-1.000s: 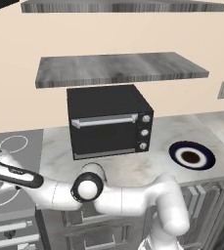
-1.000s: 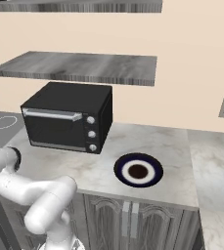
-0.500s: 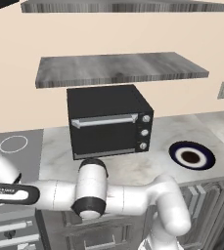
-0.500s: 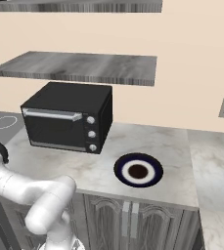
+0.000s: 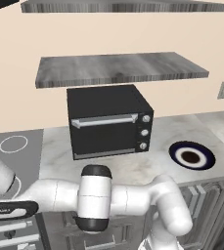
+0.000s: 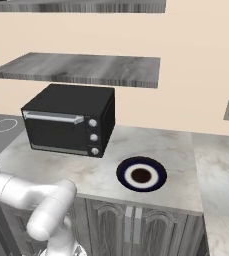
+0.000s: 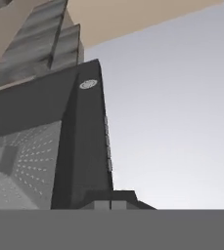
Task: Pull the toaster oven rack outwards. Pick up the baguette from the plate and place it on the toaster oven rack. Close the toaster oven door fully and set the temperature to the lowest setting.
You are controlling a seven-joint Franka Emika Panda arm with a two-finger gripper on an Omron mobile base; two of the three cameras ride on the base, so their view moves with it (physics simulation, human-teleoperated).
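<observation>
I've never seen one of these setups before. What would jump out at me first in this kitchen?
Probably the black toaster oven in the middle of the marble counter, its door shut, with three small knobs in a column at its right. To its right lies a round plate with a dark blue rim. In front, the robot's bulky white arm reaches low across to the left, over the stove.

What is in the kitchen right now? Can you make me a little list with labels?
oven door: shut
knobs: three in a column, right of the door
plate: on the counter, right of the oven, no bread on it
shelf: above the oven
gripper: shut, holding nothing
arm: low, in front of the counter
</observation>
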